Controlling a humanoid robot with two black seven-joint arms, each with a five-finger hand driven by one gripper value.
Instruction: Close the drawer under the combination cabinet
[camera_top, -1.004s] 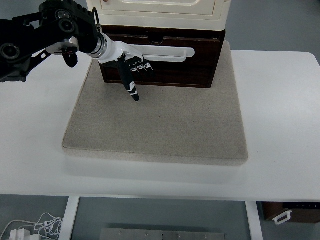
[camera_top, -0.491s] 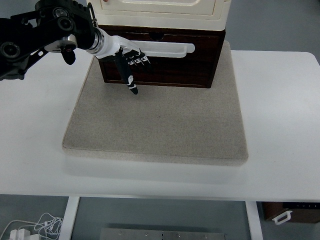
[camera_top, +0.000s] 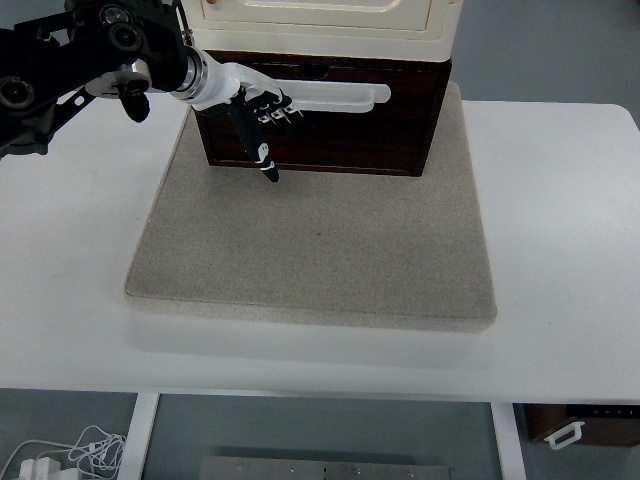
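Observation:
The combination cabinet has a cream upper unit (camera_top: 320, 22) standing on a dark brown drawer (camera_top: 360, 135) with a long white handle (camera_top: 335, 96). It stands at the far end of a grey mat (camera_top: 320, 250). The drawer front sits almost flush under the cream unit. My left hand (camera_top: 266, 118) reaches in from the upper left. Its fingers are open with the tips at the left part of the drawer front, just below the handle. The thumb (camera_top: 262, 160) points down toward the mat. The hand holds nothing.
The white table (camera_top: 560, 220) spreads around the mat on all sides. My black left arm (camera_top: 70, 65) crosses above the table's far left corner. A cable lies on the floor at bottom left (camera_top: 70, 455).
My left hand has moved back toward the cabinet with the drawer front, and the drawer has slid further in under the cream unit.

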